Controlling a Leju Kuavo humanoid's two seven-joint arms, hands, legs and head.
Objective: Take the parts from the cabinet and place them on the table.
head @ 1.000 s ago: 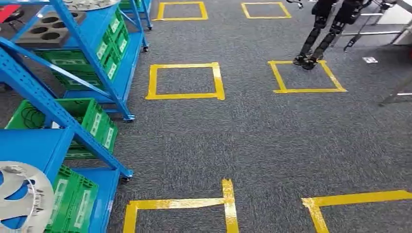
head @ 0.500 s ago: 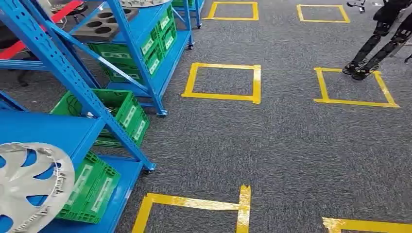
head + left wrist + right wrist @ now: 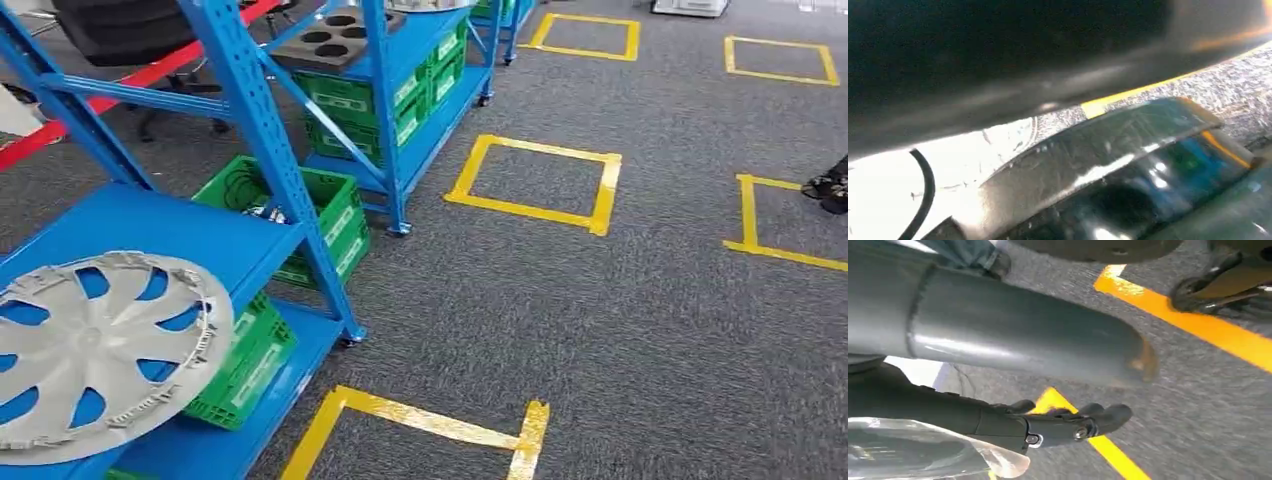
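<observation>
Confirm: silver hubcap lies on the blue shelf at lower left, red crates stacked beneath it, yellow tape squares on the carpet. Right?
Not quite. The crates beneath that shelf are green, not red, as the head view shows. The rest holds: the silver hubcap lies on the blue shelf at lower left, and yellow tape squares mark the grey carpet.

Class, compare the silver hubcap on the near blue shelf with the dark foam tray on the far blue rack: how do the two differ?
The hubcap is round and pale silver with curved spoke openings; the foam tray is a dark grey block with round holes. The hubcap lies close, on the near shelf; the foam tray sits farther off on the far rack. Both rest flat on blue shelving.
</observation>
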